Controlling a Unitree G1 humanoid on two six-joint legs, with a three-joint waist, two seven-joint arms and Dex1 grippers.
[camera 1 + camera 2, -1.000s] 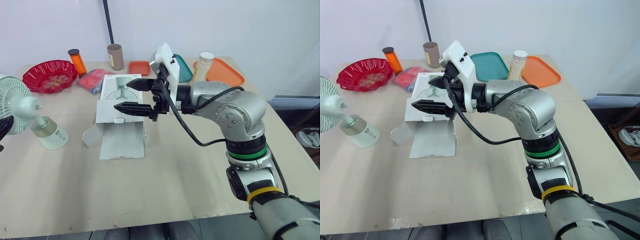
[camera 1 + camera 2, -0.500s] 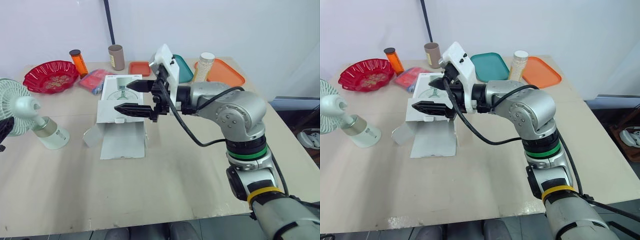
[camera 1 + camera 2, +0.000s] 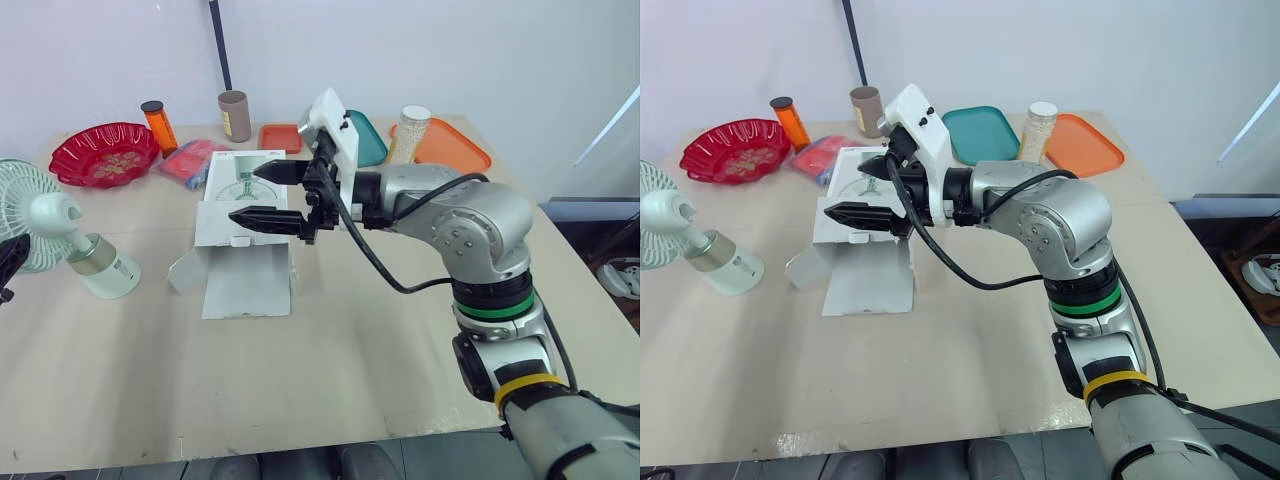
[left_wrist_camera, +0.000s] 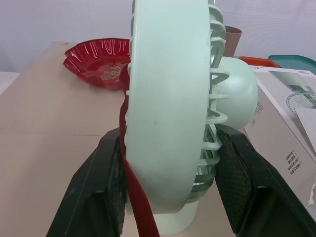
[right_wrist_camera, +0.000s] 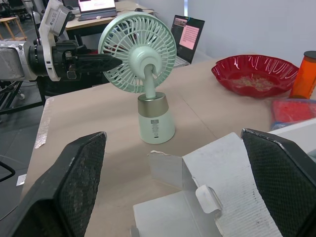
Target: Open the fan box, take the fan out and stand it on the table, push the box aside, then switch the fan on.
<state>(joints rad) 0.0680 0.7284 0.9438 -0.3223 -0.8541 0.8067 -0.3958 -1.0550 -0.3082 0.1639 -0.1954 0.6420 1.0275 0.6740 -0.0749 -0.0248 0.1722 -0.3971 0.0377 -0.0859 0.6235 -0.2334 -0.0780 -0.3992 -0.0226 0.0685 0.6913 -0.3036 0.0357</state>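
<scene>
No real change this past second: left gripper (image 4: 170,137) stays clenched on the guard of the mint desk fan (image 3: 55,212), upright left of the opened fan box (image 3: 246,285). Right gripper (image 3: 245,192) hovers spread above it; pushing the box aside looks next.

The two head cameras look forward and down over the whole table (image 3: 350,350), the left wrist camera sits hard against the fan (image 4: 168,108), and the right wrist camera faces it from farther off across the box (image 5: 222,187), both wrist views catching the red bowl (image 5: 256,74).

upright fan (image 3: 45,225), open box (image 3: 246,245), right claw (image 3: 243,192) spread
</scene>
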